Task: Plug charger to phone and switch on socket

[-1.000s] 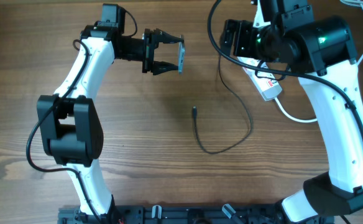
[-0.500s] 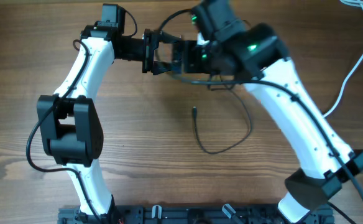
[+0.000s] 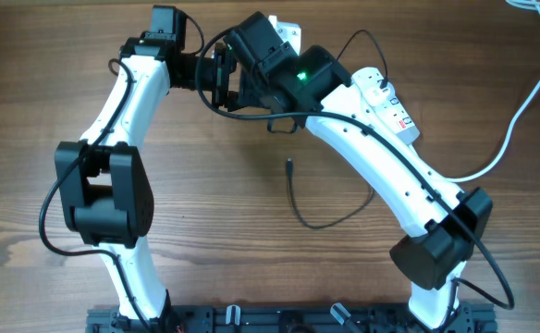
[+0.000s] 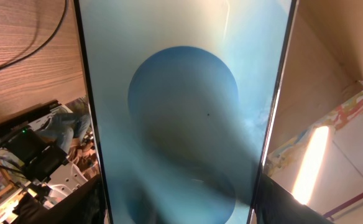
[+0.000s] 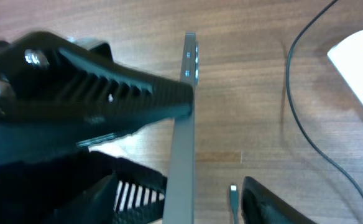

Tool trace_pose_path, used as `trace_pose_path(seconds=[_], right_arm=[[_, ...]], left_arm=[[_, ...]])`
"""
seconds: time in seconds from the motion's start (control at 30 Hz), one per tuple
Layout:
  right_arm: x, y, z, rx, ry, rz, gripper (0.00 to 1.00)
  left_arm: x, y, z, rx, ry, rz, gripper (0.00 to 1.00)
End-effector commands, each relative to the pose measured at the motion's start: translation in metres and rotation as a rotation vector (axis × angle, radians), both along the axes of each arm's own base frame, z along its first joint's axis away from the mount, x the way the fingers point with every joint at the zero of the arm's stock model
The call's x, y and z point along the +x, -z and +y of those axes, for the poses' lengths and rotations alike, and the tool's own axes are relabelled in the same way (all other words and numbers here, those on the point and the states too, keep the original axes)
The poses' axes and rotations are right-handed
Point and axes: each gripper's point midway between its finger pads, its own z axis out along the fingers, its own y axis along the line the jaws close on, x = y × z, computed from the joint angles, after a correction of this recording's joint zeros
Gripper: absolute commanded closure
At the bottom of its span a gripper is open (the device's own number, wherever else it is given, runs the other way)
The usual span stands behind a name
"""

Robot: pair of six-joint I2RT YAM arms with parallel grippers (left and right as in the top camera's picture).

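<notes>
My left gripper is shut on the phone and holds it on edge above the far table; its pale cyan screen fills the left wrist view. In the overhead view my right arm hides the phone. My right gripper is open, its fingers on either side of the phone's grey edge. The charger, a thin black cable, lies on the table with its connector tip free; the tip also shows in the right wrist view. The white socket lies at the far right and also shows in the right wrist view.
The socket's thick white cord runs off to the far right. The charger's cable loops over the middle of the wooden table. My left gripper's black finger crosses the right wrist view next to the phone.
My right arm has swung from over the socket at the right across to the left, and its gripper now sits at the phone. The left arm and phone have not moved.
</notes>
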Motion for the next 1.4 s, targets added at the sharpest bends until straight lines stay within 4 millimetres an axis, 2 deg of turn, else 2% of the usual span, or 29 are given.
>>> trace_pose_path(seconds=[0.0, 0.17, 0.33, 0.47, 0.7, 0.73, 0.83, 0.87, 0.9, 1.07, 1.13, 1.2, 1.27, 1.37], right_arm=[[0.008, -0.006, -0.009, -0.03, 0.046, -0.053, 0.46], [0.007, -0.005, -0.01, -0.036, 0.046, -0.048, 0.66], [0.007, -0.005, -0.009, -0.034, 0.046, -0.046, 0.74], [0.007, -0.002, -0.009, -0.038, 0.045, -0.041, 0.93], [0.008, -0.002, -0.009, -0.02, 0.075, -0.042, 0.96], [0.009, -0.004, -0.009, 0.006, 0.107, -0.042, 0.95], [0.009, -0.012, -0.011, 0.114, 0.252, -0.045, 0.96], [0.01, -0.014, -0.013, 0.132, 0.282, -0.047, 0.96], [0.011, -0.019, -0.016, 0.164, 0.333, -0.057, 0.96], [0.01, -0.048, -0.033, 0.438, 0.662, -0.065, 0.96], [0.006, -0.062, -0.036, 0.552, 0.762, -0.066, 0.96], [0.004, -0.07, -0.038, 0.636, 0.842, -0.059, 0.96], [0.001, -0.072, -0.034, 0.703, 0.886, -0.024, 0.96], [-0.007, -0.065, -0.02, 0.746, 0.881, 0.077, 0.95]], left_arm=[[-0.003, -0.02, 0.002, -0.04, 0.007, -0.037, 0.4], [-0.003, -0.02, 0.002, -0.04, 0.007, -0.037, 0.4], [-0.003, -0.02, 0.002, -0.04, 0.007, -0.036, 0.4], [-0.003, -0.02, 0.002, -0.041, 0.007, -0.036, 0.4], [-0.003, -0.02, 0.002, -0.04, 0.007, -0.037, 0.38], [-0.003, -0.02, 0.002, -0.04, 0.007, -0.037, 0.33], [0.0, -0.022, 0.002, -0.044, 0.008, -0.077, 0.07], [0.001, -0.022, 0.002, -0.045, 0.008, -0.09, 0.01], [0.002, -0.023, 0.002, -0.046, 0.008, -0.101, 0.0], [0.005, -0.02, 0.005, -0.032, -0.005, -0.1, 0.02], [0.005, -0.02, 0.005, -0.031, -0.009, -0.079, 0.09], [0.005, -0.02, 0.005, -0.03, -0.012, -0.051, 0.25], [0.005, -0.02, 0.005, -0.03, -0.013, -0.049, 0.34], [0.002, -0.027, 0.004, -0.07, 0.006, -0.041, 0.35]])
